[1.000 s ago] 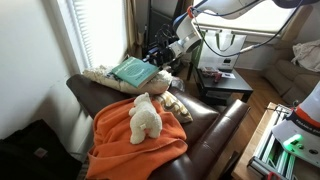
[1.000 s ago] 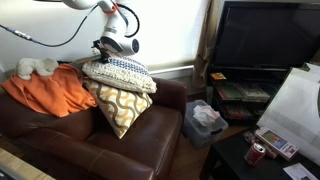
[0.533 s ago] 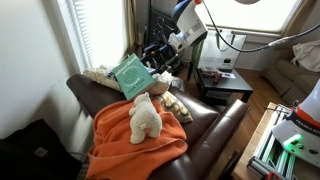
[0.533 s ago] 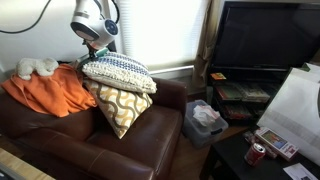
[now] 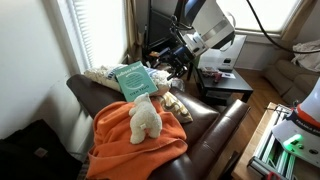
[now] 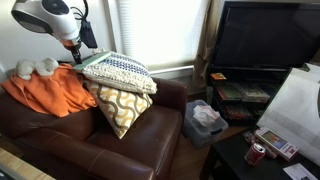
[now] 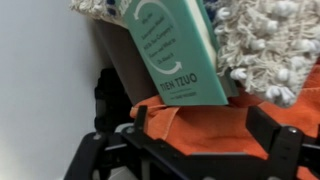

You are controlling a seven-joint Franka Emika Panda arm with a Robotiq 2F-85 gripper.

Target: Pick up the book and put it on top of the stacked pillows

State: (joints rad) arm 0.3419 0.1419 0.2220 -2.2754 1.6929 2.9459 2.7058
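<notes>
Wrist view, closest first: the gripper (image 7: 190, 142) has its jaws spread wide with nothing between them, hanging over the orange blanket (image 7: 200, 118). Just past that, the book (image 7: 168, 50) leans tilted against the stacked pillows (image 7: 262, 45), its bottom edge down at the blanket. Count so far: one book, one plush toy (image 5: 146, 118), and in an exterior view the stacked pillows (image 6: 118, 72) come to two.

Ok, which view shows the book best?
Wrist view: the book is in the upper middle of the frame, cover facing us. In an exterior view the book is small, tilted. By the stacked pillows in an exterior view, it is discernible.
</notes>
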